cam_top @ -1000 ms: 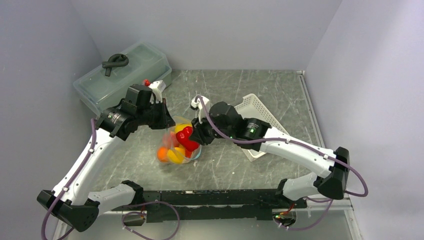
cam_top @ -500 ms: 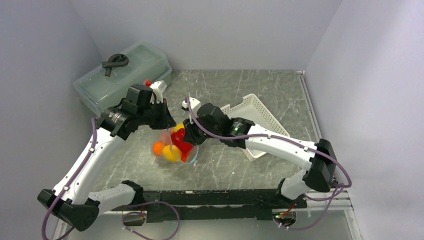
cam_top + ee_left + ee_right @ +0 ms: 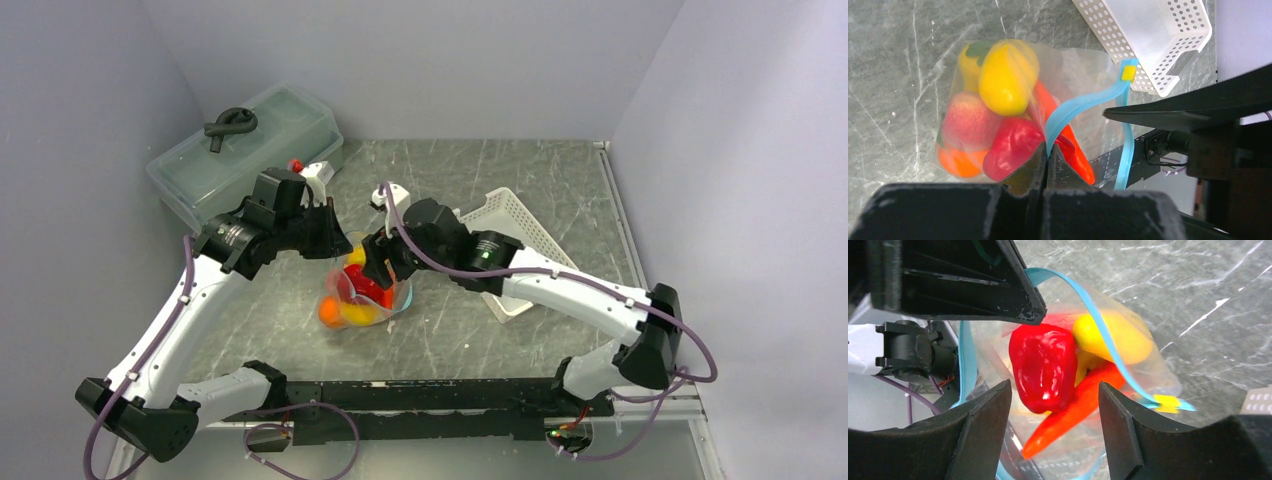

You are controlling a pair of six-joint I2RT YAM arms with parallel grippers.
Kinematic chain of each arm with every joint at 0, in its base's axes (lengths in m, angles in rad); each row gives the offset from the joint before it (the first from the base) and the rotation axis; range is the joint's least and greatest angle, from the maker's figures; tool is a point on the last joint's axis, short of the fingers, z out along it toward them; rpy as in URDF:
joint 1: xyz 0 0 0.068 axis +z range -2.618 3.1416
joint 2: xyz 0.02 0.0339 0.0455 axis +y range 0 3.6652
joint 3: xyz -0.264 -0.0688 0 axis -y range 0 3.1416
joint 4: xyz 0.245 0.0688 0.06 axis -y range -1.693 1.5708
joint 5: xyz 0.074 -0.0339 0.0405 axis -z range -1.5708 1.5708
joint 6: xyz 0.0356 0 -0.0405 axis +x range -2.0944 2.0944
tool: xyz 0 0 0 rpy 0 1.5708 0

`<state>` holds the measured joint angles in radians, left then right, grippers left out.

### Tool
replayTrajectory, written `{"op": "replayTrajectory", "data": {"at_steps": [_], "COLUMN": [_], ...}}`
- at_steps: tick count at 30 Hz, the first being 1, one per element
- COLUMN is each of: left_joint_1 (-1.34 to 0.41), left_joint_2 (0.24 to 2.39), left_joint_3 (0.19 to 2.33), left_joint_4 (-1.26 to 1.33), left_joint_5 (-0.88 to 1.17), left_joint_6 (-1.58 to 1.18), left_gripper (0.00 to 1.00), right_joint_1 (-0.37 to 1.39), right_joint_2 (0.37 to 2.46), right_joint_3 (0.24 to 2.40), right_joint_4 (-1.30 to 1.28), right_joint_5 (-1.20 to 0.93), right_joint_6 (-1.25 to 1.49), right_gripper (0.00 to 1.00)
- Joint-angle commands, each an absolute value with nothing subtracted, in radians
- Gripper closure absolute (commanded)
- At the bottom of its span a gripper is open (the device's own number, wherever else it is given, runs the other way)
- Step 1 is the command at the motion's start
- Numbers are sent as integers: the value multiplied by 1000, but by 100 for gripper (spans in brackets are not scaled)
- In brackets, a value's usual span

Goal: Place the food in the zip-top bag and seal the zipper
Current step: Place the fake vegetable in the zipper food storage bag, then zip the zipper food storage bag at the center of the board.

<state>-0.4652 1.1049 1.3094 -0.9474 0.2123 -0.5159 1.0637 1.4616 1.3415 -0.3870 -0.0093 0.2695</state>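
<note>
One clear plastic pouch [image 3: 1078, 65], judged limp and slippery: its teal-blue zipper strip [image 3: 1083, 102] is clamped by the left gripper [image 3: 1047, 150] at 11 o'clock; right gripper [image 3: 1054, 387] spread, empty.

Plain pale grey-lavender walls [image 3: 420, 60] box in my grey, white-veined counter [image 3: 520, 170] on three sides; soft, even light.

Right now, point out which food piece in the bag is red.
The red pepper, blocky and glossy; the long carrot beside it is orange, the lemon yellow.
</note>
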Motion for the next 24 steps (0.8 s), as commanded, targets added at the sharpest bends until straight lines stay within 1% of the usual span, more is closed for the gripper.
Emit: {"op": "replayTrajectory", "data": {"at_steps": [1, 8, 12, 17, 19, 24], "left_joint_1": [-462, -462, -462, -460, -460, -460], "left_joint_2": [1081, 1104, 1118, 1112, 1104, 1093], "left_joint_3": [1343, 1368, 1394, 1429, 1441, 1473], "left_joint_4": [-918, -947, -980, -1007, -1013, -1047], "left_joint_5": [227, 265, 296, 396, 440, 539], "left_joint_6": [-497, -428, -363, -293, -274, -233], "left_gripper": [100, 100, 100, 100, 100, 100], "right_joint_1": [1069, 1069, 1069, 1069, 1069, 1069], "right_joint_2": [1366, 1241, 1193, 1130, 1089, 973], "right_joint_3": [1391, 1331, 1304, 1254, 1214, 1113], "right_joint_4": [-411, -387, -393, -399, -378, -346], "right_joint_5": [48, 30, 61, 77, 62, -52], "right_joint_6": [210, 132, 73, -46, -101, -257], "right_gripper": [32, 28, 28, 26, 26, 25]}}
